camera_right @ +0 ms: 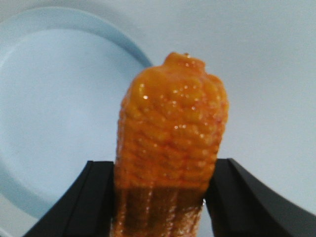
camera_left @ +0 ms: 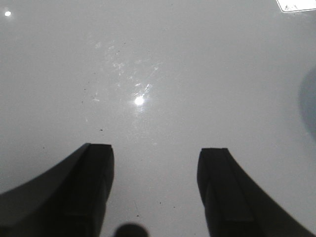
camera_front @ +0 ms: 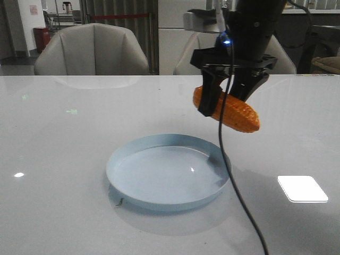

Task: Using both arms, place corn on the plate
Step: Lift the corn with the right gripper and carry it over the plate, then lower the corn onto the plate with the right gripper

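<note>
The right arm's dark angular gripper (camera_front: 229, 94) is clamped on the glossy orange, tapered corn cob with bumpy kernel rows (camera_front: 234, 111), one black finger (camera_front: 211, 95) pressed to each side of it. The cob hangs in the air between the fingers, tilted, its tapered end sloping down and out past them. A black cable (camera_front: 234, 180) trails down from this arm, close to a small blue light (camera_front: 225, 38). Below the gripper, slightly to its side, the pale blue, round, shallow plate with a low raised rim (camera_front: 159, 204) rests on the glossy white table (camera_front: 58, 138), holding nothing. The left arm's gripper (camera_left: 155, 192) hovers spread wide above bare tabletop, nothing between its fingers (camera_left: 94, 187).
</note>
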You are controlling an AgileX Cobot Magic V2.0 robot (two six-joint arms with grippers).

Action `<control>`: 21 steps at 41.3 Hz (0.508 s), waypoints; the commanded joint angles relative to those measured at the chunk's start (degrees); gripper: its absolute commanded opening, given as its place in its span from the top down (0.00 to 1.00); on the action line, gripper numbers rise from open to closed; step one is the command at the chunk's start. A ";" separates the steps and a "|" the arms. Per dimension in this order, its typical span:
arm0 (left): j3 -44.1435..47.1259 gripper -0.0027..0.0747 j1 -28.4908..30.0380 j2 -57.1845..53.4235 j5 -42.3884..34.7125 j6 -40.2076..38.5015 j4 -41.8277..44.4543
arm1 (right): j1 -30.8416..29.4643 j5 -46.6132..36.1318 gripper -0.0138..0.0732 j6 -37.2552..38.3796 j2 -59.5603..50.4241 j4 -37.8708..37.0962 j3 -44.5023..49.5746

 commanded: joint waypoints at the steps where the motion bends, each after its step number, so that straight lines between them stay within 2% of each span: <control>1: -1.64 0.41 0.02 -0.79 -3.55 -0.62 -0.77 | 2.55 0.27 0.76 -0.45 -3.38 2.21 -1.88; 10: -1.64 0.41 0.02 -0.79 -3.55 -0.62 -1.01 | 7.43 -1.33 0.76 -0.45 -3.28 3.16 -1.69; 21: -1.64 0.41 0.02 -0.79 -3.55 -0.62 -1.01 | 9.00 -4.31 0.76 -0.45 -2.38 3.42 -1.69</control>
